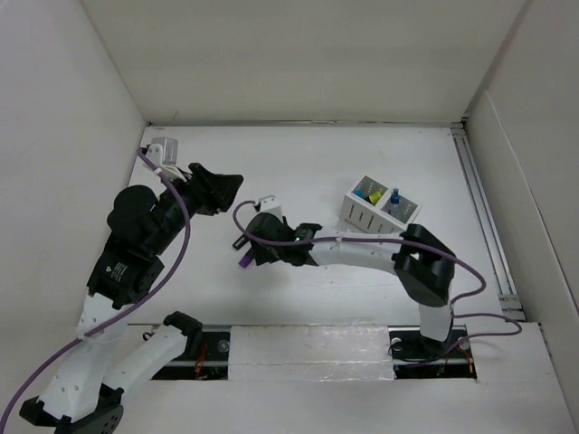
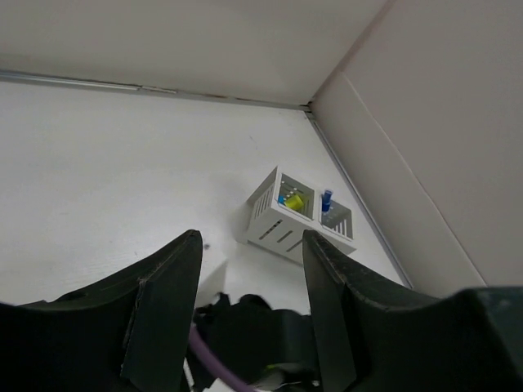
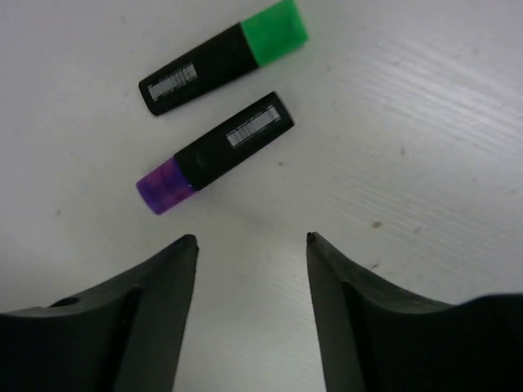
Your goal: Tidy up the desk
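Right claw [image 3: 252,239] spread over purple highlighter [image 3: 214,153]; green highlighter [image 3: 222,57] just beside. Left claw [image 2: 251,237] spread, facing holder box [image 2: 270,220].

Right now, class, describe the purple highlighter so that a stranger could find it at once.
On the white desk, two black highlighters lie side by side just beyond the open right gripper. Pick the purple-capped highlighter, nearer the gripper; its neighbour, the green-capped highlighter, lies farther off.

Matte white across the desk [image 1: 317,163], with faint ribbed streaks. Black barrel and purple cap on one highlighter [image 3: 214,153], black and green on the other highlighter [image 3: 222,55] (white barcode label on each). White slotted holder box [image 2: 274,224], holding a yellow piece [image 2: 292,200] and a blue piece [image 2: 326,198]. Purple cable [image 1: 185,237].
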